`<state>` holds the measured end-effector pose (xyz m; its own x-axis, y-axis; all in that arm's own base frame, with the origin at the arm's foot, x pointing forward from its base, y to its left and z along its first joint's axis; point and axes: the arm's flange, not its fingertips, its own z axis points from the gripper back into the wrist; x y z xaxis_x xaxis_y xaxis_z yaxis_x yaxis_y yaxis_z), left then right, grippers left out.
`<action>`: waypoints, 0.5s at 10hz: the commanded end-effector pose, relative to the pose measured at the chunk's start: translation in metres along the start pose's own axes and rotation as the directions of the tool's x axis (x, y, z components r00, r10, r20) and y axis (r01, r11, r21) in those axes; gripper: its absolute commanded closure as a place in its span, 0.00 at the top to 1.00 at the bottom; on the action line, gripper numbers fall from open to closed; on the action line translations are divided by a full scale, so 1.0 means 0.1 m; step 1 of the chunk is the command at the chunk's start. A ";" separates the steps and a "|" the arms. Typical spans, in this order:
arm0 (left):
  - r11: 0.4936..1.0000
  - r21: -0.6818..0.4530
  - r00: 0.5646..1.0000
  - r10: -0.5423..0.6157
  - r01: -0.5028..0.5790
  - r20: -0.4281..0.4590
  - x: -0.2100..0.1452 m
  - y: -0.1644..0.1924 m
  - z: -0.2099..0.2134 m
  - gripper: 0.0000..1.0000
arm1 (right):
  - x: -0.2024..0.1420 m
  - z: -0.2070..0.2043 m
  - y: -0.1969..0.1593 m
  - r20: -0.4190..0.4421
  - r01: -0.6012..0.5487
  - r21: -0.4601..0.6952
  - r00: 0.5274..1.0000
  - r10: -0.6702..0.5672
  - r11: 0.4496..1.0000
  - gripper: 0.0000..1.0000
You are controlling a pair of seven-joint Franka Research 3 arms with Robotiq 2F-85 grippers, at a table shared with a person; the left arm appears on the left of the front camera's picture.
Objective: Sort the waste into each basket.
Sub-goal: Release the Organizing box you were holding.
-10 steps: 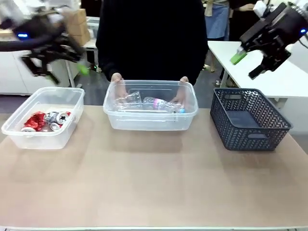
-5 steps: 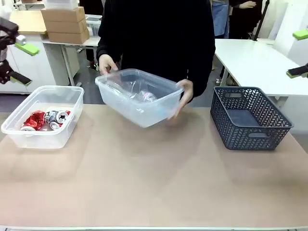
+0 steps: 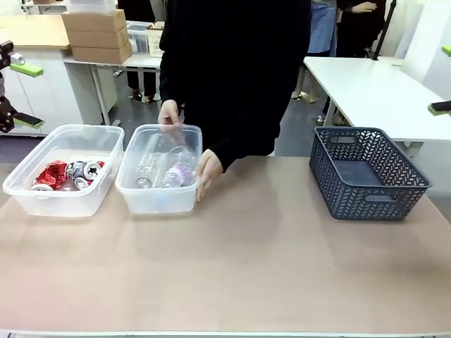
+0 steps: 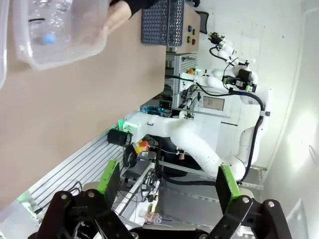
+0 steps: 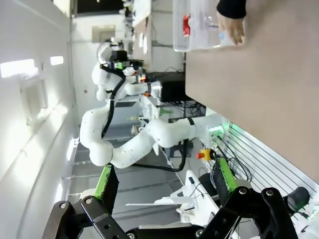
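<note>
Left claw (image 4: pixel 164 186) spread, empty; right claw (image 5: pixel 164 186) likewise. Person's hands (image 3: pixel 206 172) hold bottle tub (image 3: pixel 158 199) on bench (image 3: pixel 246 267), beside can tub (image 3: pixel 60 204). Bottles' (image 3: pixel 169 169) pale labels unreadable.

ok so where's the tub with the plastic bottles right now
In the front view, the tub of bottles sits left of centre on the table, right beside the tub of cans, with the person's hands on it.

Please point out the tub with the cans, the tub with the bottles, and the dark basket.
tub with cans (image 3: pixel 42 203): front view, near wall.
tub with bottles (image 3: pixel 156 202): front view, near wall.
dark basket (image 3: pixel 366 201): front view, near lattice wall.
</note>
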<state>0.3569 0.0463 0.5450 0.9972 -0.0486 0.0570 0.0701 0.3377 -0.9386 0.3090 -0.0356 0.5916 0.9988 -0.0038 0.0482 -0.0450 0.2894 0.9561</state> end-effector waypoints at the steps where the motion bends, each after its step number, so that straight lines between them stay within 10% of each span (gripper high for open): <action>1: 0.999 0.012 0.999 -0.040 0.040 -0.010 -0.08 -0.08 0.01 1.00 | 0.01 0.06 0.01 -0.005 -0.027 -0.002 1.000 0.027 1.000 1.00; 5: 0.999 0.012 0.999 -0.040 0.040 -0.010 -0.08 -0.08 0.01 1.00 | 0.01 0.06 0.01 -0.005 -0.027 -0.002 1.000 0.027 1.000 1.00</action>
<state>0.3500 0.0426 0.5543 0.9957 -0.0551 0.0747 0.0894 0.3534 -0.9312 0.3086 -0.0372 0.5923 0.9989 -0.0089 0.0470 -0.0423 0.2952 0.9545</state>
